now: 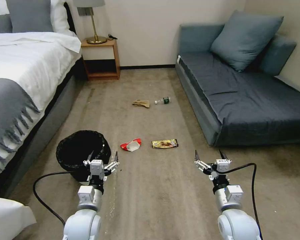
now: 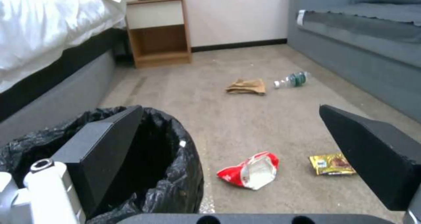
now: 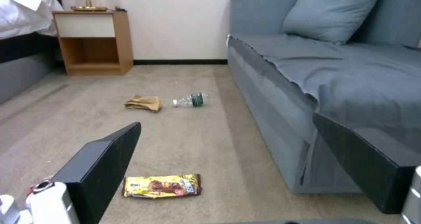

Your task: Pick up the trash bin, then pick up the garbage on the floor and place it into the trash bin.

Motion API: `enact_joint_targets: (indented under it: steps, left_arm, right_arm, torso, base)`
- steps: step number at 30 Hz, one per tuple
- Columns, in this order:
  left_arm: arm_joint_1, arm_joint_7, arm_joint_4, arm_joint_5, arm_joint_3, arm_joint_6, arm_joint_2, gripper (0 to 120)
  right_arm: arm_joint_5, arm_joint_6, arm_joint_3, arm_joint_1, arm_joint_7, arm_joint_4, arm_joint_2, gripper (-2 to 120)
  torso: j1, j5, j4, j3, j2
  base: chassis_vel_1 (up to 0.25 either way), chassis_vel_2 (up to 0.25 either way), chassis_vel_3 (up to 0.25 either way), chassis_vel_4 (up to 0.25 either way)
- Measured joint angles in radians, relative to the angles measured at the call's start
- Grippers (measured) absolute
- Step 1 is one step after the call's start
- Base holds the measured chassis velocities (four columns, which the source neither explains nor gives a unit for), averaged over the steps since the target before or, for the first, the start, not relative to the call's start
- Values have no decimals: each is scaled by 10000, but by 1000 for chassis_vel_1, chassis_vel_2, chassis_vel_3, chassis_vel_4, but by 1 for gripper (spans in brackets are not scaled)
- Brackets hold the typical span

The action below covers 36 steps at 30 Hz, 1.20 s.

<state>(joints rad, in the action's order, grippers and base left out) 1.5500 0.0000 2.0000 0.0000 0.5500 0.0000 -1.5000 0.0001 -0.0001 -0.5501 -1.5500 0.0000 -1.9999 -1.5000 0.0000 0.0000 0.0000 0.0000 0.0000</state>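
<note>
The first step, picking up the trash bin point(image 1: 79, 150), is judged to be in hand and not yet done. The trash bin is seen standing upright on the carpet, close beside the bed point(image 1: 26, 76). The left gripper point(image 1: 102, 159) is held at the bin's near rim, released, with its fingers spread; in the left wrist view 1 finger point(image 2: 103, 150) appears over the bin's mouth and the other is seen well outside the rim. No contact with the bag-covered rim can be confirmed. The right gripper point(image 1: 210, 156) is held above bare carpet, well apart from the bin on the sofa point(image 1: 243, 96) side, also released and grasping nothing.

The next move is judged to call for the left gripper to be lowered so that the rim wall sits between the 2 fingers before closing; the crinkly liner may slip or bunch under the pads.

Count: 1 trash bin; 4 pieces of garbage, none in the bin. The red-and-white wrapper point(image 1: 131, 144) is found nearest the bin, just beyond its rim. The gold-brown wrapper point(image 1: 165, 143) lies farther from the bin on the same line. The tan crumpled paper point(image 1: 141, 103) and the small bottle point(image 1: 163, 100) lie well beyond the bin, near each other. 2 grippers are counted.
</note>
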Motion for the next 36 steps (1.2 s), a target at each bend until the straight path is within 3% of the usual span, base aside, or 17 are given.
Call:
enact_joint_targets:
  steps: [32, 35, 36]
  left_arm:
    - [26, -37, 34, -70, 76, 22, 35, 100]
    - [289, -645, 662, -830, 777, 394, 363, 100]
    - [456, -1032, 1036, -1315, 1208, 642, 560, 100]
  right_arm:
    - [30, -7, 18, -18, 7, -17, 31, 100]
    - [470, -222, 228, -294, 280, -448, 366, 100]
    - [869, -425, 410, -547, 530, -839, 672, 100]
  torso:
    - [0, -1, 0, 0, 0]
    - [0, 4, -1, 0, 0]
    - [0, -1, 1, 0, 0]
  base:
    - [0, 0, 0, 0]
    - [0, 0, 0, 0]
    - [0, 0, 0, 0]
